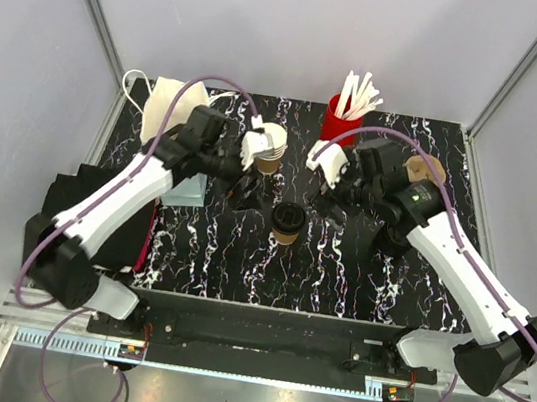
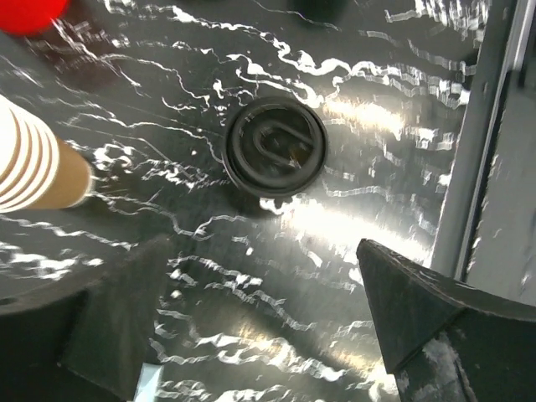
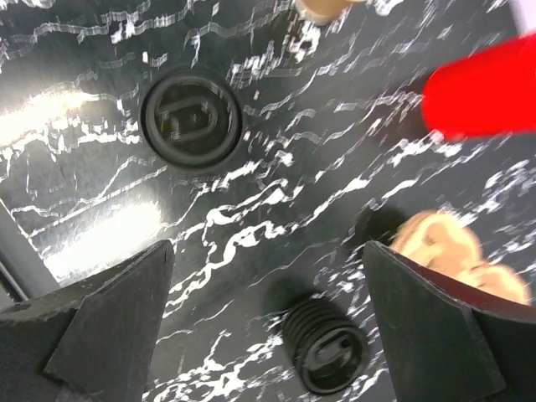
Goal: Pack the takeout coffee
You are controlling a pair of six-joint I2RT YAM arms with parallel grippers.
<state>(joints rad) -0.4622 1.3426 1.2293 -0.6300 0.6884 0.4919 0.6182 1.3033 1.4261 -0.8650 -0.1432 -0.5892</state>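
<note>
Overhead view: the takeout coffee (image 1: 288, 222), a small brown paper cup closed by a round black lid (image 2: 275, 146), stands upright near the middle of the black, white-veined worktop (image 1: 339, 272). It stands between the two arms and touches neither.

The left tool (image 2: 261, 251) hangs above the worktop with its fingers (image 2: 109, 327) spread wide and nothing between them. In the left wrist view the lidded cup is seen from above, just beyond the fingertips and clear of both.

The right tool (image 3: 268, 247) is likewise spread wide and grips nothing. In the right wrist view the cup lies beyond the tool, up and to the left, apart from both fingers.

A stack of lidless brown cups (image 1: 270, 156) sits just behind the coffee, beside the left wrist, and appears tilted. A red cup (image 1: 339, 123) holding white sticks (image 1: 361, 91) stands at the far edge of the worktop. A white bag (image 1: 167, 105) with handles lies in the far left corner. A stack of black lids (image 3: 327, 356) rests on the worktop below the right tool. A crumpled tan object (image 1: 425, 169) lies beside the right arm; what it is cannot be told.
</note>
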